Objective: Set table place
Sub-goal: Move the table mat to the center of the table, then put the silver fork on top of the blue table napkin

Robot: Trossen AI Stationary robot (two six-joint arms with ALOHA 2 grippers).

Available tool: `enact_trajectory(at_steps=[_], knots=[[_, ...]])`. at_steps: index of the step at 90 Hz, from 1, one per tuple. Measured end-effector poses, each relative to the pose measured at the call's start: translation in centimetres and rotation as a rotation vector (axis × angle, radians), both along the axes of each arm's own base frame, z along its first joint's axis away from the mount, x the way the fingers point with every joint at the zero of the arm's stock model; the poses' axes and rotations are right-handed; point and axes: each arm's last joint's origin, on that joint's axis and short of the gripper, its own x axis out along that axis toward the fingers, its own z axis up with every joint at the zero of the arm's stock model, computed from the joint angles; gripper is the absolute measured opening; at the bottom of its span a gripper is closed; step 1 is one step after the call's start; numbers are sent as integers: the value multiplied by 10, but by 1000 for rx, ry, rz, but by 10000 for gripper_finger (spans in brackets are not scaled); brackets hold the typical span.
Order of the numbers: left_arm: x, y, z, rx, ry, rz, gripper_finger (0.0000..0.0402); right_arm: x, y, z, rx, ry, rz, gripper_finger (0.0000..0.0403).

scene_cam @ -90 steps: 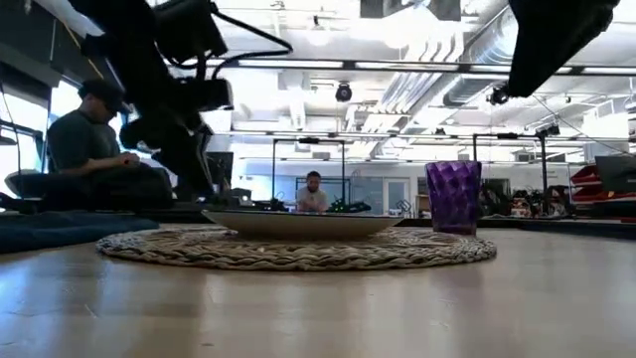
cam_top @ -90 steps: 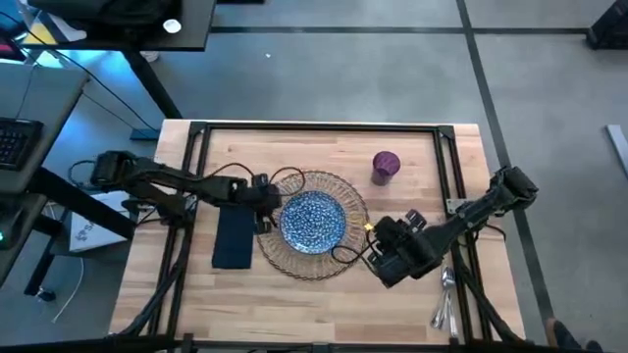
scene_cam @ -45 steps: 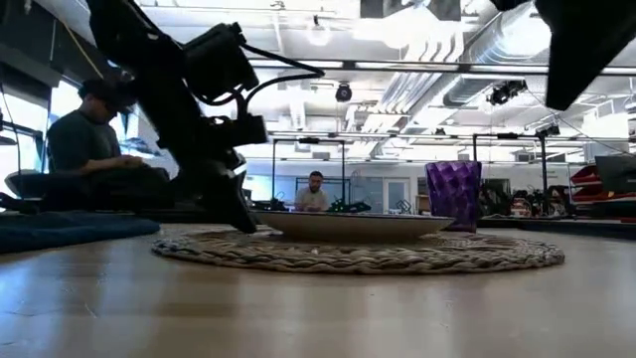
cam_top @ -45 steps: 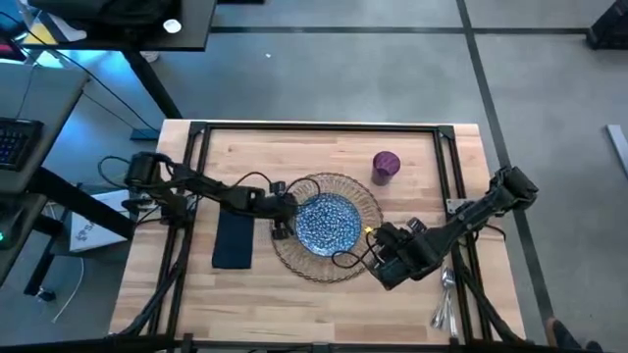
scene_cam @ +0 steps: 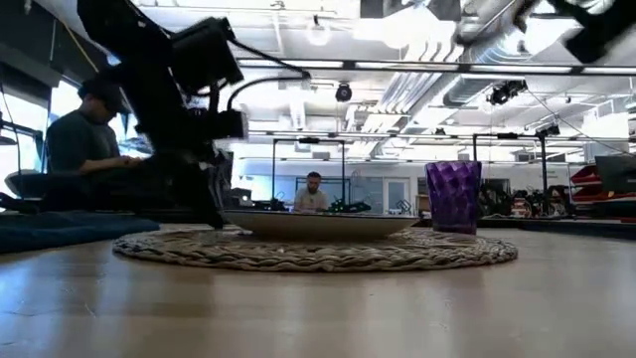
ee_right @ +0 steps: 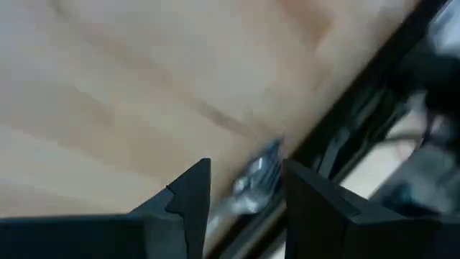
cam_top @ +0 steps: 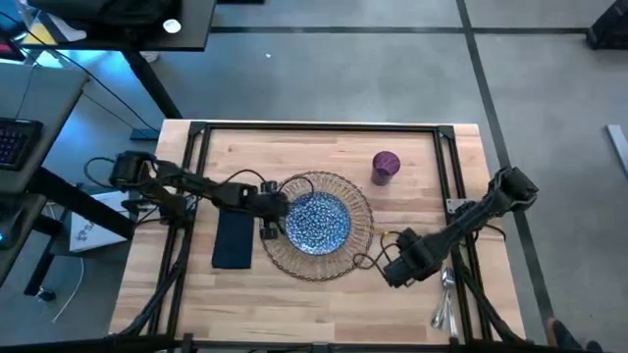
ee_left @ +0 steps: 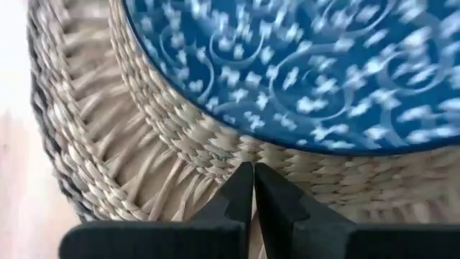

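Our left claw (ee_left: 251, 176) is shut, its tips pressed on the weave of the wicker mat (cam_top: 345, 189) close to the plate, and the mat, with the blue-white patterned plate (cam_top: 320, 220) on it, now sits a little nearer the dark navy napkin (cam_top: 234, 238) than it did 0.5 s ago, when it had been pushed toward the purple cup (cam_top: 385, 166). 1.0 s ago it lay nearer the napkin still, so we judge this to be a back-and-forth trimming of the mat's place on the tabletop (cam_top: 324, 294).

Our right claw (ee_right: 244, 188) is spread open with nothing in it. Compared with 0.5 s ago it has swung away from the mat's near edge toward the tabletop's right rail; the silver cutlery (ee_right: 255, 180) now lies directly ahead, between its 2 fingers (ee_right: 190, 198). That suggests the cutlery is next, once the mat is settled. The cup stands beyond the mat, well apart from both claws.
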Motion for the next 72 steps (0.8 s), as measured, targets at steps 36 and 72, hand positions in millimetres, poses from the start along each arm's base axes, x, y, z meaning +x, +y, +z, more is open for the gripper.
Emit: enact_trajectory(at_steps=[36, 72], knots=[[-16, -1, 53, -33, -203, -26, 36, -42, 29, -44, 244, 147, 59, 244], [-10, -17, 73, -129, -397, -109, 39, -51, 45, -58, 432, 7, 503, 245]])
